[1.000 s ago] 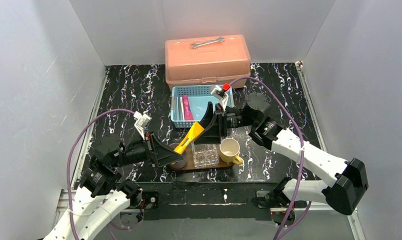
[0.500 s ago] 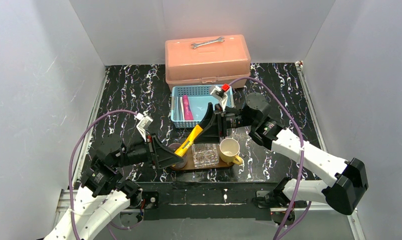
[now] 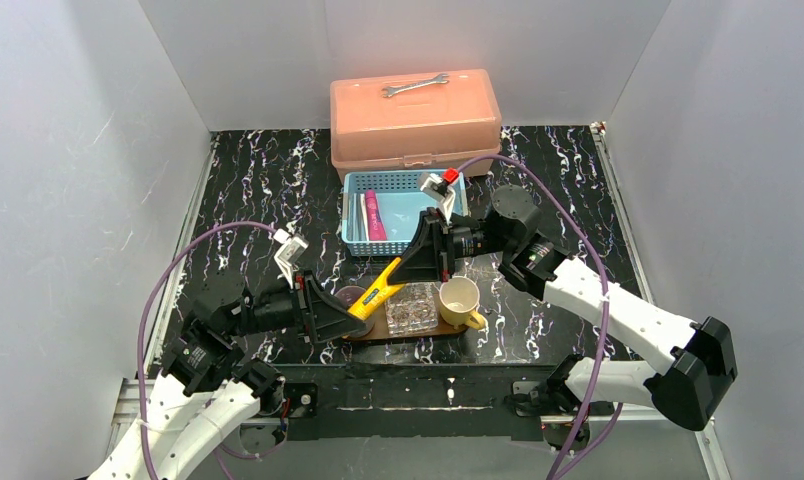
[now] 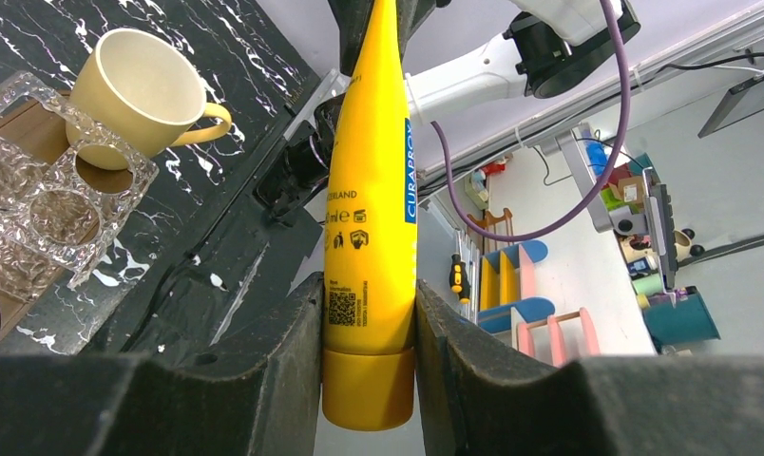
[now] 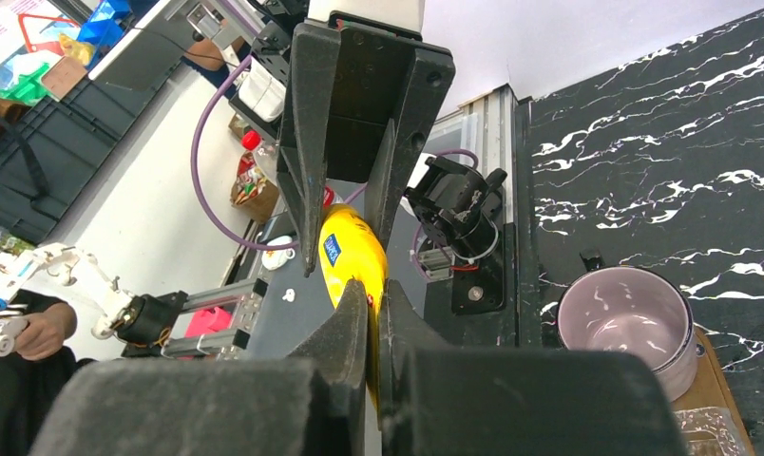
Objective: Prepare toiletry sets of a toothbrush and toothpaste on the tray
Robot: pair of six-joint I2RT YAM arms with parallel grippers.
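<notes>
The yellow toothpaste (image 3: 377,288) hangs slanted over the left end of the dark-brown tray (image 3: 433,331), held from both ends. My left gripper (image 3: 350,312) is shut on its cap end (image 4: 369,375), with the tube (image 4: 373,190) running up between the fingers. My right gripper (image 3: 406,262) is shut flat on the tube's thin end (image 5: 352,255). In the right wrist view the left gripper (image 5: 354,180) faces me. A magenta-pink toothpaste (image 3: 375,215) and a pale toothbrush (image 3: 362,214) lie in the blue basket (image 3: 418,205).
On the tray stand a purple cup (image 3: 352,295), a clear glass holder (image 3: 410,309) and a cream cup (image 3: 460,297). A salmon toolbox (image 3: 415,120) with a steel wrench (image 3: 415,86) on its lid sits behind the basket.
My right gripper has closed on the tube's thin end. The tube and my left gripper have shifted a little.
</notes>
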